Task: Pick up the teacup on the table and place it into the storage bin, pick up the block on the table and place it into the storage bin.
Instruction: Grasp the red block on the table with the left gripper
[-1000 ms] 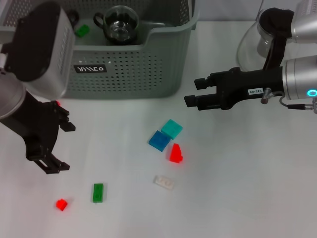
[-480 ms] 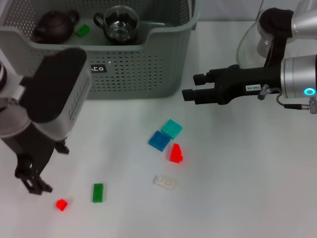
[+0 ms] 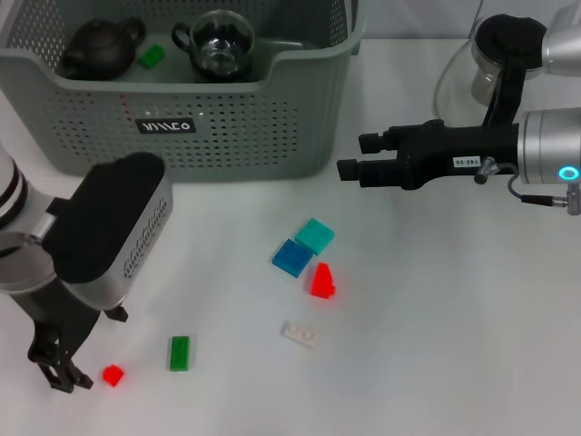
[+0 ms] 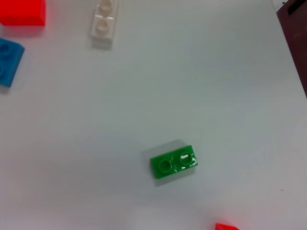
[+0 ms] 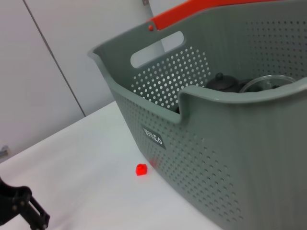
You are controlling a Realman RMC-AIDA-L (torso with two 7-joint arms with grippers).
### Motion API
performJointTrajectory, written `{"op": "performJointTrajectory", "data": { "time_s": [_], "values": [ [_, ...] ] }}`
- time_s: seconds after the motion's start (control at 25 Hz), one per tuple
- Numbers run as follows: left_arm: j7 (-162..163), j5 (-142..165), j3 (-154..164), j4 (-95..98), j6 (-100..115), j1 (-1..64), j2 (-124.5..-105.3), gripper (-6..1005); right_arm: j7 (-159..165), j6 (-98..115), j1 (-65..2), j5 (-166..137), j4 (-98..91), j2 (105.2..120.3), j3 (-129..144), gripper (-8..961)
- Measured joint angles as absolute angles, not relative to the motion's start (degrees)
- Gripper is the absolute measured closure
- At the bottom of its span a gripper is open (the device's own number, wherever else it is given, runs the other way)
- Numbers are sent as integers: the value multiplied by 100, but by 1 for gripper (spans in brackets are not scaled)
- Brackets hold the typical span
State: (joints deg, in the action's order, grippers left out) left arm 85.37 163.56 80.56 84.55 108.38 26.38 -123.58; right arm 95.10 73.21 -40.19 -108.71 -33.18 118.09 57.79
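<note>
The grey-green storage bin (image 3: 227, 136) stands at the back left and holds a glass teacup (image 3: 218, 41), a dark teapot (image 3: 98, 49) and a green block (image 3: 151, 56). It also shows in the right wrist view (image 5: 230, 158). Blocks lie on the table: small red (image 3: 113, 374), green (image 3: 180, 352), white (image 3: 300, 334), red (image 3: 321, 281), blue (image 3: 292, 258), teal (image 3: 315, 235). My left gripper (image 3: 56, 368) is low at the front left, open and empty, just left of the small red block. My right gripper (image 3: 356, 156) hovers open and empty, right of the bin.
A clear glass jug stands at the back right behind my right arm. The left wrist view shows the green block (image 4: 173, 163), the white block (image 4: 104, 20) and bare white table (image 4: 216, 96) between them.
My left arm has swung down and toward the table's front-left corner, its gripper now beside the small red block. My right gripper has stayed nearly in place.
</note>
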Motion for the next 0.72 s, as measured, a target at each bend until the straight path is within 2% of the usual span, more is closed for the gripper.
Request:
{"op": "performJointTrajectory", "data": {
  "time_s": [0.72],
  "values": [
    [8019, 16162, 8073, 8408, 10455, 2228, -12454, 160, 9518, 7303, -3923, -10872, -3269, 11824, 5634, 266]
  ]
}}
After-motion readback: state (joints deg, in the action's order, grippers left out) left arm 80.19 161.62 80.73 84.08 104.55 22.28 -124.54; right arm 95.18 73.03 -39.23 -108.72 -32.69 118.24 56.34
